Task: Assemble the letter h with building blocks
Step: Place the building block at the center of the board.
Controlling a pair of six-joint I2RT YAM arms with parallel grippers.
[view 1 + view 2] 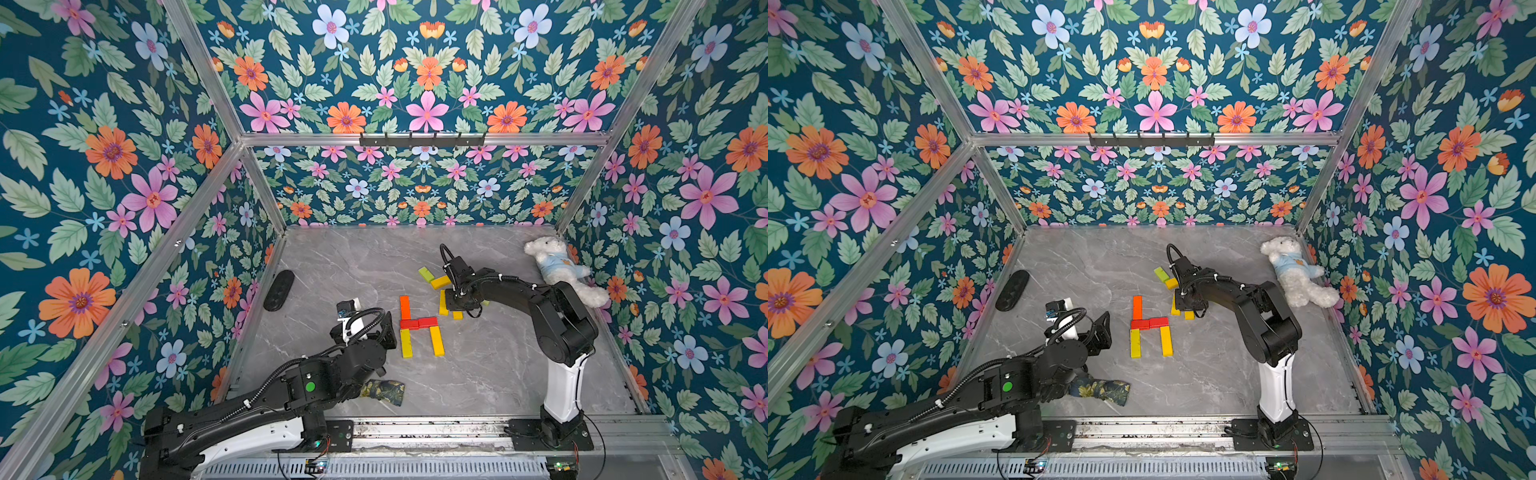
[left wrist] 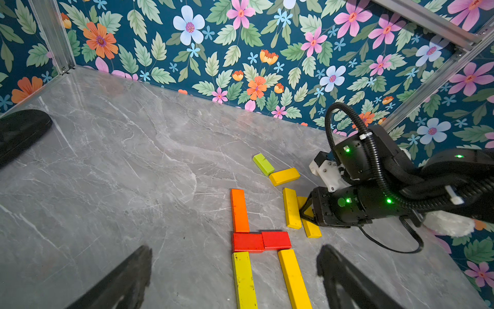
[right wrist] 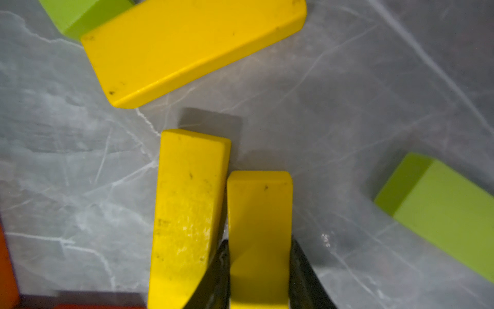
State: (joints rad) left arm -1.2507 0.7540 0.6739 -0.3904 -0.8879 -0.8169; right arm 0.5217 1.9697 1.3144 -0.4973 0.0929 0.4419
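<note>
Five building blocks lie joined on the marble table (image 1: 478, 374): an orange bar (image 1: 404, 306), two red blocks (image 1: 418, 323), a yellow-green bar (image 1: 406, 344) and an amber bar (image 1: 436, 340). Loose ones lie behind them: a lime block (image 1: 426, 274), an amber bar (image 1: 440, 282) and a yellow bar (image 1: 443, 302). My right gripper (image 3: 258, 246) is low over the table, opening around another yellow bar (image 3: 259, 203) that lies beside the first. Another lime block (image 3: 441, 211) lies to its side. My left gripper (image 2: 235, 281) stands open just left of the joined blocks, holding nothing.
A white plush bear (image 1: 561, 270) lies against the right wall. A black oval object (image 1: 278, 289) sits by the left wall. A dark floral cloth (image 1: 384, 392) lies near the front under the left arm. Floral walls close in three sides.
</note>
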